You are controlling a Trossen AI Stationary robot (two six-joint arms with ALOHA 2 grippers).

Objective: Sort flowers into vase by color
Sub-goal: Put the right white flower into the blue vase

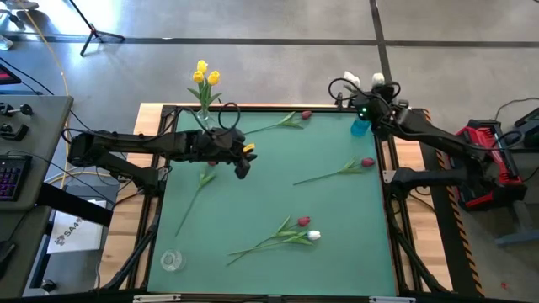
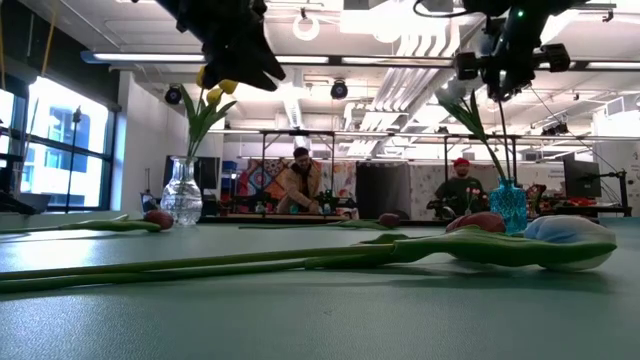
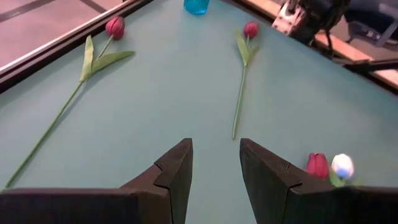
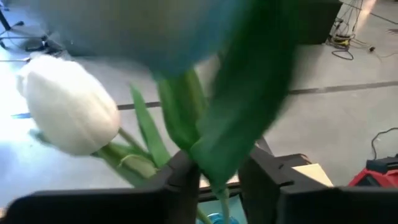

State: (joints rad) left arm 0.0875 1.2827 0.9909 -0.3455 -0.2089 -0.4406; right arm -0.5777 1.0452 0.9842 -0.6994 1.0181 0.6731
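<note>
- My right gripper [image 4: 214,180] sits above the blue vase [image 1: 360,127] at the table's far right corner, with white tulips [image 4: 68,112] in front of its camera; a green stem [image 4: 217,186] runs down between the fingers toward the vase mouth, but whether they pinch it or have let go I cannot tell
- I read this as the release step: the stem is lined up over the vase so the flower drops in upright
- My left gripper [image 3: 214,168] hovers near the table's far left, fingers parted a narrow way and holding nothing; it looks across the green mat [image 1: 278,185], well placed to come down on a loose stem
- The clear vase [image 1: 203,115] at the far left edge already holds yellow tulips [image 1: 204,75], so that colour looks settled
- Loose on the mat: a red tulip [image 1: 305,114] near the far edge, another red tulip [image 1: 367,162] toward the right, and near the front a red tulip [image 1: 303,222] lying just beside a white tulip [image 1: 313,236]; one more stem [image 1: 194,202] lies by my left arm, its red head just showing
- A second clear vase [image 1: 171,261] waits at the near left corner; my guess is the reds go there
</note>
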